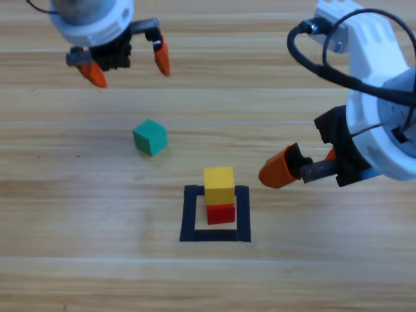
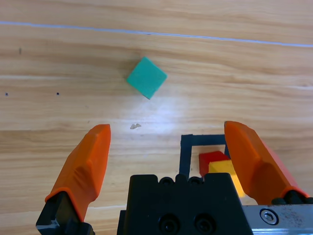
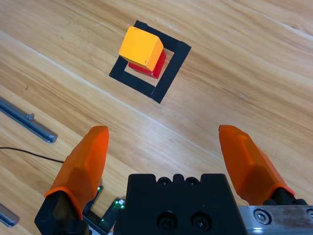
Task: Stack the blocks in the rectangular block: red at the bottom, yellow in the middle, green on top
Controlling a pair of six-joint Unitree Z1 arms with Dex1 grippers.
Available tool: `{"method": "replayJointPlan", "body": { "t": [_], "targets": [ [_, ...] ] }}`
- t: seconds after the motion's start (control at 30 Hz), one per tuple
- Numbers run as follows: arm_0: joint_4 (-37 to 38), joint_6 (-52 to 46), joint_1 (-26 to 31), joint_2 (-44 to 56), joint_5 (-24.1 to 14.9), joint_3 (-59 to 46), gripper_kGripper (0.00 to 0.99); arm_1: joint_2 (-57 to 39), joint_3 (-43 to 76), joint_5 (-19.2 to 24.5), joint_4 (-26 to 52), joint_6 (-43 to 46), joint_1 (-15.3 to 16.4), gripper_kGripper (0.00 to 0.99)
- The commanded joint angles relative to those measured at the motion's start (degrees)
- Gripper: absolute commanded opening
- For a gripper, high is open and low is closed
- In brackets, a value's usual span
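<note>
The yellow cube (image 1: 219, 185) is seen stacked on the red cube (image 1: 221, 214), and both are set inside the black tape square (image 1: 192, 214) on the wooden surface (image 1: 78, 247), toward the near edge in the high view. The red cube is placed toward the far side of the square's opening, apart from the tape on its near side. The green cube (image 1: 150, 136) is left on the bare surface outside the square, well apart from the stack, off toward the left and far edges, and is turned at an angle to the wood grain. The left end effector (image 1: 129, 64) is held above the surface near the far edge, beyond the green cube, with its orange jaws spread wide and nothing between them; in the left wrist view the green cube (image 2: 146, 77) is shown ahead of the jaws and the stack beside one jaw. The right end effector (image 3: 166, 156) is held just to the right of the stack, not touching it, its jaws likewise released and empty in the right wrist view, where the yellow cube (image 3: 141, 47) is seen ahead within the tape square (image 3: 168, 73).
</note>
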State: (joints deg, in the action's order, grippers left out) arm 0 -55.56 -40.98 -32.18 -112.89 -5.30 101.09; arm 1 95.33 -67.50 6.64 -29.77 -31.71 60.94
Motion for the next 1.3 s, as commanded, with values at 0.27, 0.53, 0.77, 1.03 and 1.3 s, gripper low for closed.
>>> {"method": "replayJointPlan", "body": {
  "t": [0.27,0.53,0.77,1.03,1.3],
  "targets": [
    [-4.7,-18.8,1.0,-13.2,1.7,9.2,0.990,3.1,2.0,4.3,0.9,-2.6,-1.8,0.990],
    [-11.1,-30.5,1.0,-18.1,0.6,16.6,0.988,2.6,2.5,5.5,0.9,-5.6,-1.8,0.990],
    [-12.0,-35.2,1.0,-19.8,-1.0,16.6,0.973,0.9,4.0,5.5,0.9,-6.6,-1.8,0.990],
    [-12.4,-38.3,1.1,-23.1,-1.2,16.9,0.971,-4.4,8.1,7.0,0.9,-6.8,-2.0,0.990],
    [-12.3,-39.0,1.2,-25.7,-0.5,18.3,0.966,-3.2,8.6,6.8,3.3,-6.5,-2.1,0.990]
  ]
}}
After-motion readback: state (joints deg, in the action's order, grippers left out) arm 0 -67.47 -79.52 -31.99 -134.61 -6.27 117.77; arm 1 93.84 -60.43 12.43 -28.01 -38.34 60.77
